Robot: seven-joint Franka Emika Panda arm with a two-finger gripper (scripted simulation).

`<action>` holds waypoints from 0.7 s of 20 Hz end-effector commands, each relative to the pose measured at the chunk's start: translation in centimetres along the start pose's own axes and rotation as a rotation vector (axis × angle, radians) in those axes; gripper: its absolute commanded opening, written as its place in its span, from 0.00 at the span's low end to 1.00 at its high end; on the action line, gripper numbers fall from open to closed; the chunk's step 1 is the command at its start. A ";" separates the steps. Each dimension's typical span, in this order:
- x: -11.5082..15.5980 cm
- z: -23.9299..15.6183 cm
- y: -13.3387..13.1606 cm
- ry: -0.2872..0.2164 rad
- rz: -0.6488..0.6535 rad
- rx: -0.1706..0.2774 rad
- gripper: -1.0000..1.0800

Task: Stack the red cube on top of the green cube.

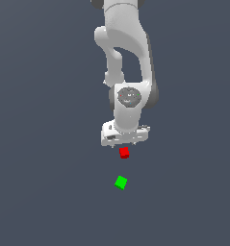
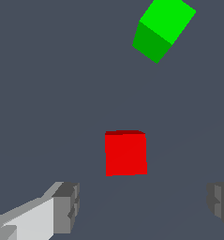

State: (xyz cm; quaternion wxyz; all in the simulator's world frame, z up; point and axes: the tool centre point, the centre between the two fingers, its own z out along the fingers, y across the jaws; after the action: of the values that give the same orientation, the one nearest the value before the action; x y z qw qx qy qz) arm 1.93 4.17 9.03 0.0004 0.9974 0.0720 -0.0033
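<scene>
The red cube (image 1: 124, 153) rests on the dark grey floor just below the white gripper (image 1: 123, 143) in the exterior view. The green cube (image 1: 121, 182) lies a short way nearer the camera, turned at an angle and apart from the red one. In the wrist view the gripper (image 2: 144, 206) is open, its two grey fingertips (image 2: 66, 206) spread wide. The red cube (image 2: 125, 152) sits ahead of the gap and is not touched by either finger. Farther on, the green cube (image 2: 162, 29) shows, partly cut off by the frame edge.
The white arm (image 1: 126, 57) reaches down from the top of the exterior view. Plain dark grey floor (image 1: 49, 182) surrounds the cubes, with no other objects in sight.
</scene>
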 end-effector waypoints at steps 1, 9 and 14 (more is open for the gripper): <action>0.6 1.0 -0.3 0.004 -0.019 0.000 0.96; 1.0 2.0 -0.6 0.005 -0.038 0.001 0.96; 1.1 2.9 -0.6 0.006 -0.038 0.001 0.96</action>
State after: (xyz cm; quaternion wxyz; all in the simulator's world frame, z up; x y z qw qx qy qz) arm 2.91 4.87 6.56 -0.0003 0.9959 0.0909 -0.0001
